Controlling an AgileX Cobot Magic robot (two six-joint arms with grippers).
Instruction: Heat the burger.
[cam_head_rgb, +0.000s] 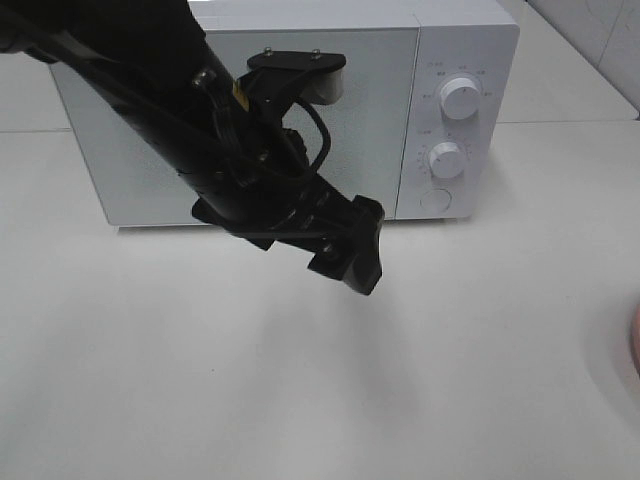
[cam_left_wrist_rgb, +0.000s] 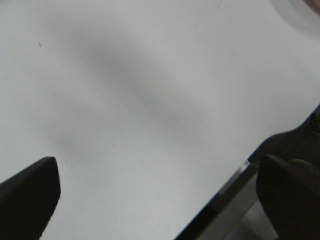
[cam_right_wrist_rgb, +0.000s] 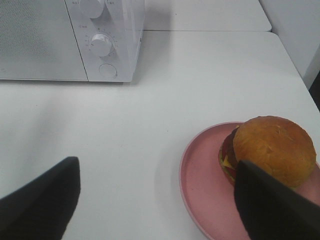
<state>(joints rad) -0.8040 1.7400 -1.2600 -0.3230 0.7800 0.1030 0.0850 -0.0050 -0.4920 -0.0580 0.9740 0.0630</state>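
The burger (cam_right_wrist_rgb: 272, 150), with a golden-brown bun, yellow cheese and a dark patty, sits on a pink plate (cam_right_wrist_rgb: 200, 175) in the right wrist view. My right gripper (cam_right_wrist_rgb: 157, 205) is open just short of it, and one finger (cam_right_wrist_rgb: 275, 205) overlaps the burger's near side. The white microwave (cam_head_rgb: 300, 110) stands at the back of the table with its door closed. My left gripper (cam_head_rgb: 350, 255) hangs in front of that door, above the table. In the left wrist view this left gripper (cam_left_wrist_rgb: 160, 200) is open with only bare table between its fingers (cam_left_wrist_rgb: 30, 200).
The microwave has two round knobs (cam_head_rgb: 460, 97) and a button on its right panel. A sliver of the pink plate (cam_head_rgb: 635, 345) shows at the right edge of the high view. The left arm (cam_head_rgb: 200, 110) covers much of the door.
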